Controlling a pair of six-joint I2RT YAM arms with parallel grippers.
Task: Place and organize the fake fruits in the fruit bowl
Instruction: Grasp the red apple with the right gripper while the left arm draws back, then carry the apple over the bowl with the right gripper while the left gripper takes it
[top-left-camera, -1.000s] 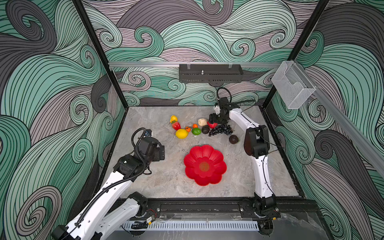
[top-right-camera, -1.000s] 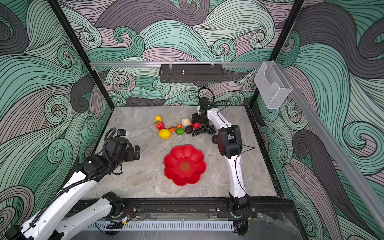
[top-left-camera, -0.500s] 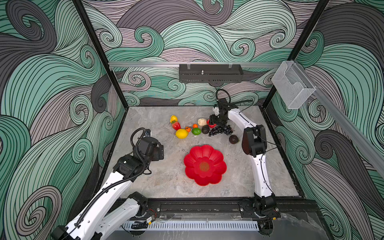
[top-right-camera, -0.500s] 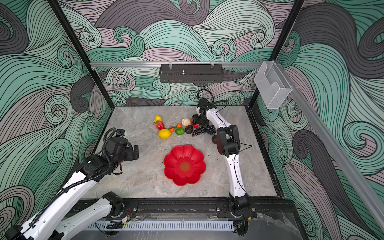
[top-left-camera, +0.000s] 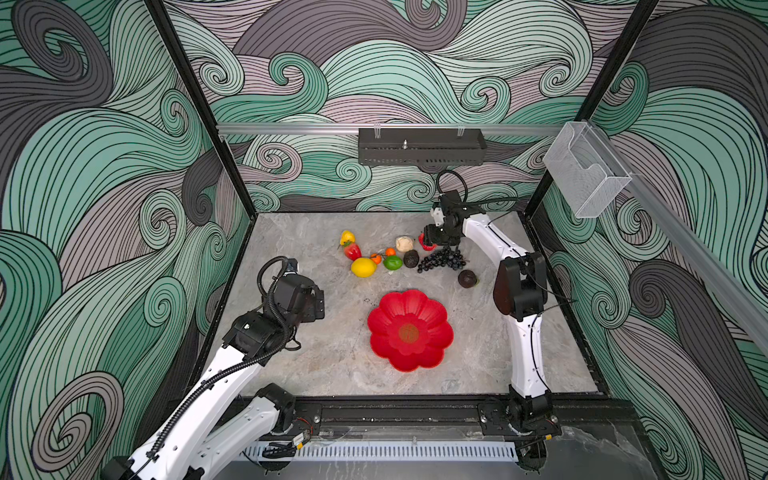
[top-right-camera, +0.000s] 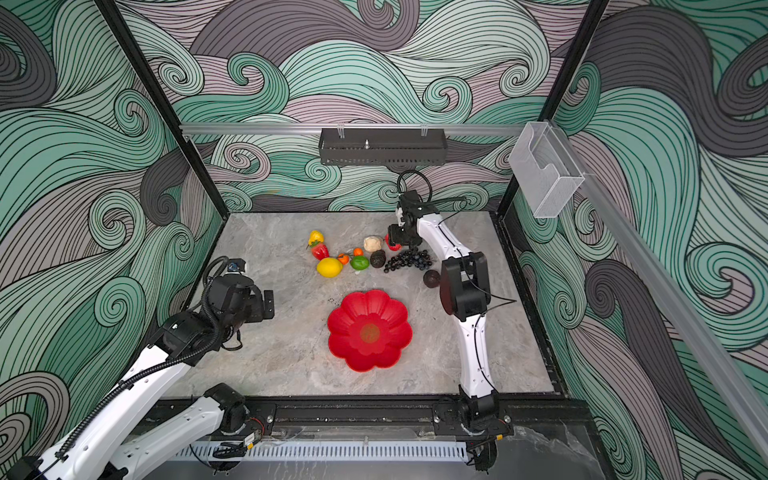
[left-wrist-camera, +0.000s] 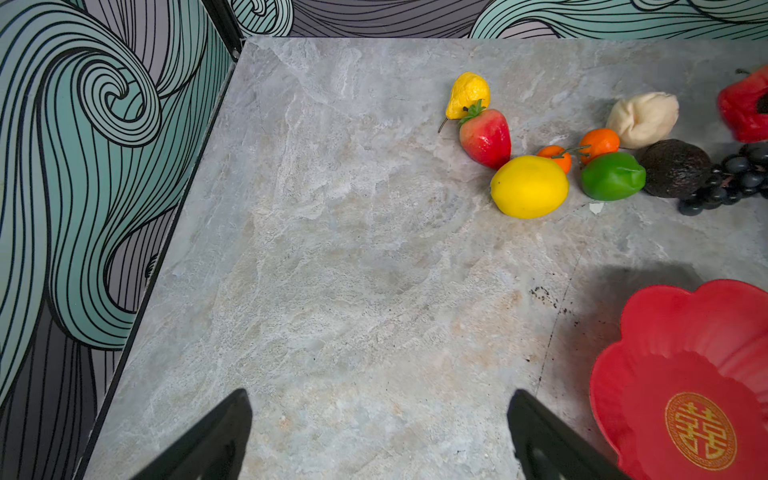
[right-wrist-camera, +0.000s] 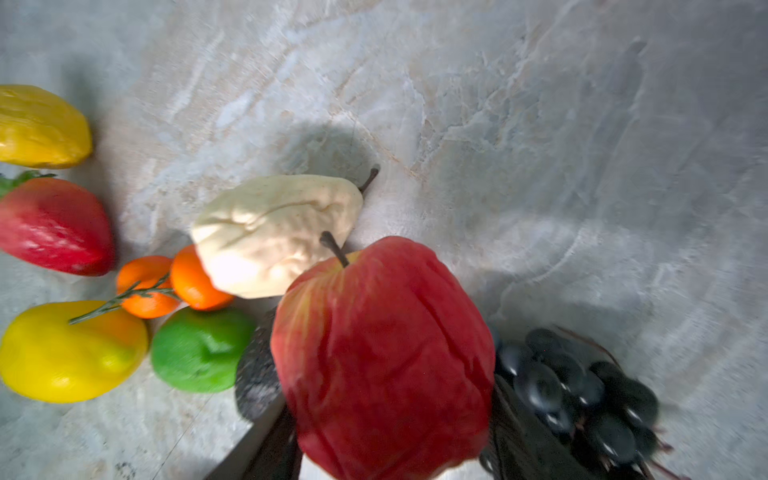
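Observation:
The fake fruits lie in a row at the back of the table: a yellow pear (top-left-camera: 347, 237), a strawberry (top-left-camera: 352, 251), a lemon (top-left-camera: 363, 267), tiny oranges (top-left-camera: 376, 258), a lime (top-left-camera: 392, 262), a beige lump (top-left-camera: 404, 243), a dark brown lump (top-left-camera: 411, 259) and grapes (top-left-camera: 441, 260). My right gripper (right-wrist-camera: 392, 411) is shut on a red apple (right-wrist-camera: 382, 353) beside the grapes; its skin is creased between the fingers. The red flower-shaped fruit bowl (top-left-camera: 390, 316) stands empty mid-table. My left gripper (left-wrist-camera: 379, 397) hangs open over bare table, left of the bowl.
A dark round fruit (top-left-camera: 467, 278) lies alone between the grapes and the right arm's elbow (top-left-camera: 519, 286). A black rack (top-left-camera: 422, 146) and a clear holder (top-left-camera: 582, 174) hang on the walls. Patterned walls close in the table on three sides.
The right gripper's jaws have narrowed onto the red apple at the back of the table, and that arm's elbow has shifted a little. The left arm has barely moved.

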